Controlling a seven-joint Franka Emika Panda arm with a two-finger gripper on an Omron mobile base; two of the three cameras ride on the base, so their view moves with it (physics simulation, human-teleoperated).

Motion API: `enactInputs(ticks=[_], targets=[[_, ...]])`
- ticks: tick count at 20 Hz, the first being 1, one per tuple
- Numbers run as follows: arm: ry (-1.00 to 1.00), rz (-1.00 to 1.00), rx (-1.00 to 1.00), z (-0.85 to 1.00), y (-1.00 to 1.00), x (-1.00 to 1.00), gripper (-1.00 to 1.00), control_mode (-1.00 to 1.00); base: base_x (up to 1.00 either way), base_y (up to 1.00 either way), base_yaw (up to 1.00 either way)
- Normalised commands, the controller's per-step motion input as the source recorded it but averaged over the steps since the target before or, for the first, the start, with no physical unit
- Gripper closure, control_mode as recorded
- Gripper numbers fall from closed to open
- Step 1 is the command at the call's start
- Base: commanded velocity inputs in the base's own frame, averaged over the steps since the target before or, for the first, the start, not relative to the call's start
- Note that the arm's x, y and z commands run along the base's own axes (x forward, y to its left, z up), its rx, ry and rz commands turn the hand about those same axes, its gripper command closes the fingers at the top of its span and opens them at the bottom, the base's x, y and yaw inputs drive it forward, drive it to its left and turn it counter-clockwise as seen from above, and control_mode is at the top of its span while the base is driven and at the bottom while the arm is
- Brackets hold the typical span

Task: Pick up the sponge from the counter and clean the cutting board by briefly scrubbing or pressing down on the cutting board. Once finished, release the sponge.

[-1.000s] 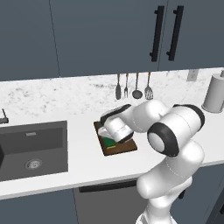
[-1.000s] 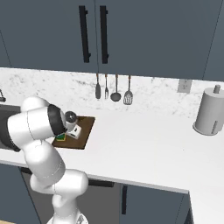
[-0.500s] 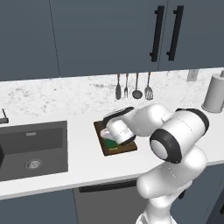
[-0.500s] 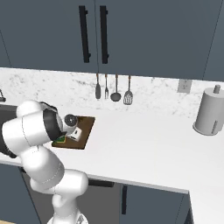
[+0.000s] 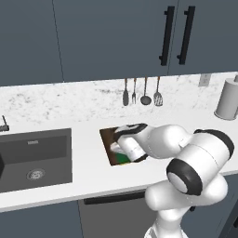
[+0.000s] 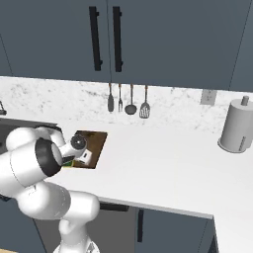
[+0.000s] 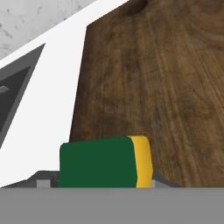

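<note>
The dark brown cutting board lies on the white counter, its small hole at the far short edge. The sponge, green with a yellow side, sits low over the board's near left part, between the finger tips of my gripper, which is shut on it. From the left base camera, the gripper hangs over the board with the green sponge under it. From the right base camera, the hand covers the board's near left corner.
A dark sink is set into the counter just left of the board. Utensils hang on the backsplash behind it. A paper towel roll stands far right. Open worktop stretches right of the board.
The hand with the sponge has slid a little toward the board's near edge, and the arm's elbow has swung lower and outward. The board has stayed put.
</note>
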Motion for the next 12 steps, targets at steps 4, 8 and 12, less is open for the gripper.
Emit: enactInputs(ticks=[4, 8, 12], targets=[[0.00, -0.02, -0.01, -0.08, -0.52, 0.27, 1.00, -1.00, 0.00, 0.00, 0.00], [0.00, -0.01, 0.00, -0.13, -0.62, 0.20, 1.00, -1.00, 0.00, 0.00, 0.00], [0.00, 0.00, 0.00, -0.22, -0.69, 0.15, 1.00, -1.00, 0.00, 0.00, 0.00]])
